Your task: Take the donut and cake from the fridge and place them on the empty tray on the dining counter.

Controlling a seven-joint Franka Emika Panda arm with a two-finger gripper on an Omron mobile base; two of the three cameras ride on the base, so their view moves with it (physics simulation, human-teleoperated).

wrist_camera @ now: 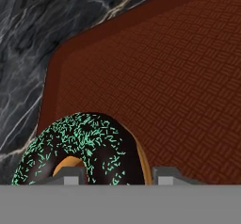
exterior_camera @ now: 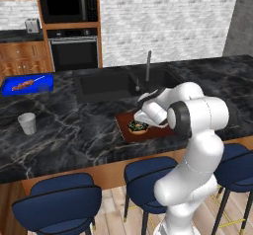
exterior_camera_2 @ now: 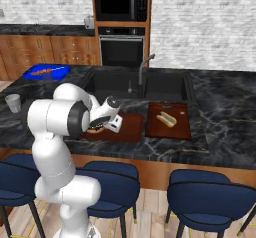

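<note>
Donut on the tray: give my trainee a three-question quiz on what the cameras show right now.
1. True or false: the chocolate-iced ring donut with green sprinkles is over the reddish-brown wooden tray.
2. What lies on the bright blue rectangle? A) skewer B) cake C) spoon
3. Fill in: the small white cup stands on the black marble ____.
Key: 1 true; 2 A; 3 counter.

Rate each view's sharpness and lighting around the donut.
Left base view: soft and coarse, the donut a dark speckled blob on the tray, flat even light. Right base view: the arm hides most of it. Hand view: sharp, sprinkles and tray weave crisp, no glare.
</note>
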